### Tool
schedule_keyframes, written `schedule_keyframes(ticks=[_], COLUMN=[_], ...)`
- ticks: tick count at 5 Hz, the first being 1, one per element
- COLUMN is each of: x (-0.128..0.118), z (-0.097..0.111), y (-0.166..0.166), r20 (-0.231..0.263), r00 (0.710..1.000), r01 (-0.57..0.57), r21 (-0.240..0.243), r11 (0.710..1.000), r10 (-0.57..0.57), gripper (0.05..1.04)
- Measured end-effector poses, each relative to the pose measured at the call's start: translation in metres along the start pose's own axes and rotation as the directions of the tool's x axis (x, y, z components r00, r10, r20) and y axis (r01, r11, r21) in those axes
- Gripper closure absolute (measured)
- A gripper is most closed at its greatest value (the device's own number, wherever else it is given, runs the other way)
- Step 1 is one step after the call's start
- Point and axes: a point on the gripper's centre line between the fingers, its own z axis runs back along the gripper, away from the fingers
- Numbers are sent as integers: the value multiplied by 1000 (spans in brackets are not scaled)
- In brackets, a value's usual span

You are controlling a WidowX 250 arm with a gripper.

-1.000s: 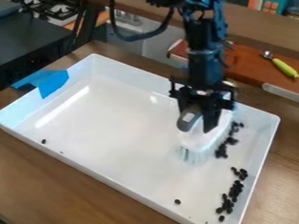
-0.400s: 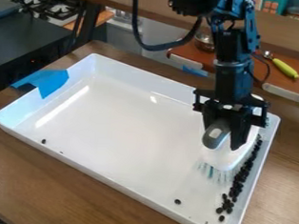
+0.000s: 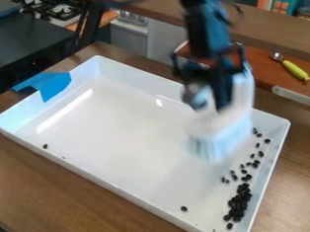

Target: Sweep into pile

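From where I'm standing, the jaws are pinching the white brush [image 3: 221, 129] right of centre in the frame, its blurred bristles facing down and to the left of the loose dark beans [image 3: 253, 156]. Those beans are lying to the lower right of the jaws, straggling along the right wall of the white tray [image 3: 117, 130] towards the denser heap [image 3: 238, 202] at lower right, so the coming stroke is probably needing the bristles above the stragglers, then a push downward along that line, while the tabletop [image 3: 60, 196] is supporting everything.
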Motion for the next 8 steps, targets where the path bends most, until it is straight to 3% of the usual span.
schedule_keyframes(ticks=[1,2,3,5,7,8], x=[-12,-28,-49,-73,-90,-95], z=[44,57,63,52,52,42], y=[31,58,105,179,216,222], r20=[66,96,143,219,242,222], r00=[997,995,989,975,970,975], r01=[-24,-13,-36,-69,-77,-60], r21=[-43,-24,31,171,222,255], r11=[999,1000,999,983,972,965], r10=[27,15,32,30,22,2], gripper=[590,590,590,590,590,590])
